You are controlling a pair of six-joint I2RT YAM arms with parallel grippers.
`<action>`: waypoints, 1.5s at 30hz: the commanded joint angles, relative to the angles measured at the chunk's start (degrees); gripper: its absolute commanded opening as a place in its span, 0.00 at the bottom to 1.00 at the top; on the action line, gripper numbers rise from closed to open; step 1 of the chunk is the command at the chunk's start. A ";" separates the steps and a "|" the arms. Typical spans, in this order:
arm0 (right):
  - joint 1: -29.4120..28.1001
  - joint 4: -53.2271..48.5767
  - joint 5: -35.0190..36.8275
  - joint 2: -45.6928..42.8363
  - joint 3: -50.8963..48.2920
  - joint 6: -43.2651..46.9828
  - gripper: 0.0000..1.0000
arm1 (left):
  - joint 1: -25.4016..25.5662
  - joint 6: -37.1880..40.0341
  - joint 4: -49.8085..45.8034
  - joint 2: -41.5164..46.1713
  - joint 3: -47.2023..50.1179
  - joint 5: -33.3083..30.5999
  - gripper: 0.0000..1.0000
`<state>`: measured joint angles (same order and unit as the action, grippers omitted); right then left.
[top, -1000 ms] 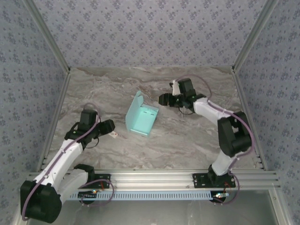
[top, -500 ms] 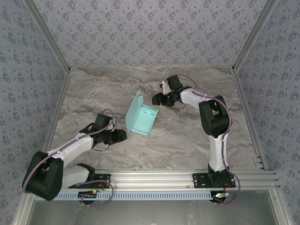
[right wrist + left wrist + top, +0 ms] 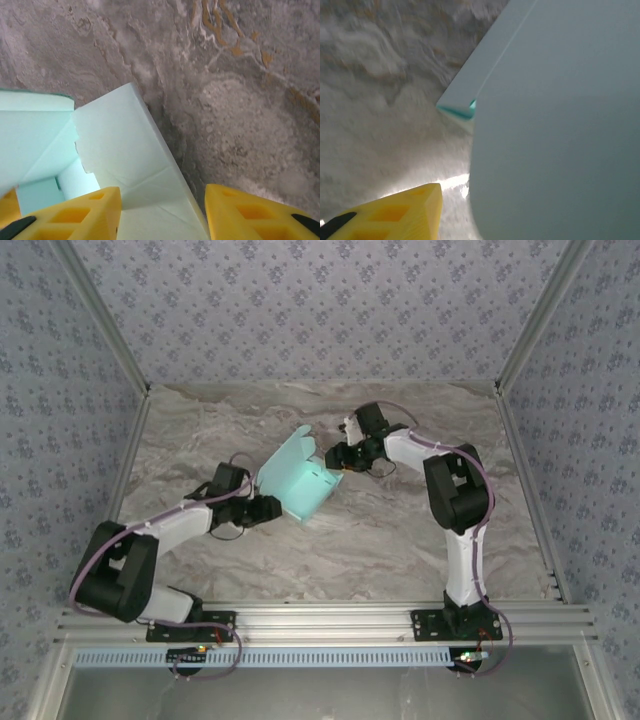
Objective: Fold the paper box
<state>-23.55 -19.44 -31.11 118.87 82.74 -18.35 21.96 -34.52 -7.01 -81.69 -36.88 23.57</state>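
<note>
The paper box (image 3: pixel 298 485) is a pale turquoise card shell in the middle of the table, with one flap raised at its far left. My left gripper (image 3: pixel 267 508) is against its lower left side. In the left wrist view the box wall (image 3: pixel 555 130) stands very close and hides one finger. The other yellow finger (image 3: pixel 405 212) is apart from the card. My right gripper (image 3: pixel 333 457) is at the box's far right corner. Its jaws (image 3: pixel 162 210) are open astride a folded flap (image 3: pixel 125 150), with the right finger off the card.
The marble tabletop (image 3: pixel 400 530) has free room to the right and front of the box. Metal frame posts (image 3: pixel 120 490) and patterned walls close in the sides and back. A slotted rail (image 3: pixel 330 620) runs along the near edge by the arm bases.
My left arm has swung right from the left of the table up to the box. The box has turned clockwise and shifted slightly left. My right gripper has moved left onto its corner, and both jaws have narrowed.
</note>
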 commanded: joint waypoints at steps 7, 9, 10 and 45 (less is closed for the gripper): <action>0.34 3.24 -1.37 -7.45 -8.31 -2.95 0.50 | -1.55 5.08 -0.34 -6.20 -8.06 -5.32 0.49; 0.71 4.34 -1.53 -8.18 -9.27 -3.66 0.51 | -1.58 5.08 0.13 -7.04 -8.60 -4.97 0.48; 1.01 4.40 -1.49 -8.18 -9.35 -3.71 0.52 | -1.63 4.99 0.43 -7.47 -8.71 -4.86 0.47; 3.61 17.83 -11.22 -11.90 -23.52 -9.45 0.54 | 1.25 1.93 3.84 -9.01 -7.72 -6.44 0.35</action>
<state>-20.91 -4.12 -39.57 109.54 60.45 -25.74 22.74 -32.47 -3.60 -90.24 -44.31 17.82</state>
